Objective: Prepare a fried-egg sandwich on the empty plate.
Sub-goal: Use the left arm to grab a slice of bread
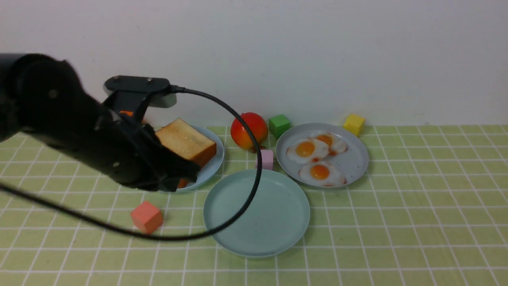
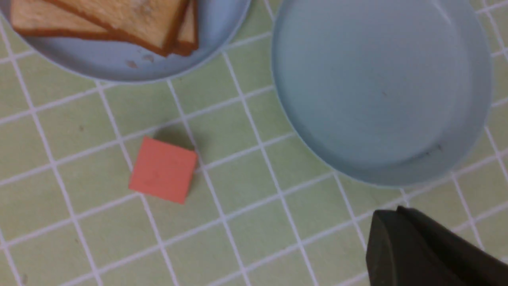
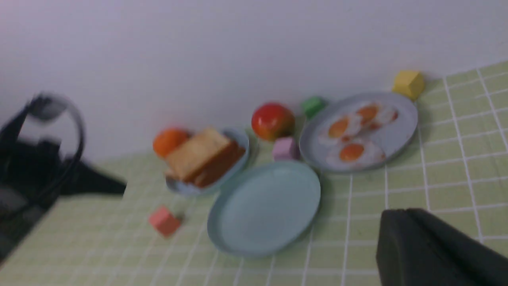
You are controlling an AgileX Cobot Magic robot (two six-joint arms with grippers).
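The smooth round mint-green plate (image 1: 278, 228) lies empty mid-table on the gridded tablecloth (image 1: 416, 238), near 3 glossy fried eggs (image 1: 319, 172) and thick square toast slices (image 1: 186, 143). The left gripper (image 2: 393, 234) and right gripper (image 3: 401, 234) both have their jaws pressed together.

The left arm (image 1: 71, 127) is held stretched forward and low, the left gripper (image 2: 383, 228) apparently closed; the right gripper (image 3: 393, 228) is seen closed too.

This is a robot lab bench dressed as a kitchen table; a green checked cloth (image 1: 416, 222) meets a bare white wall (image 1: 317, 47); toy eggs (image 1: 317, 171) and toast (image 1: 186, 141) sit on plastic plates (image 1: 355, 163); coloured cubes (image 1: 147, 216) lie scattered; a black arm (image 1: 79, 131) trails a cable (image 1: 79, 216).
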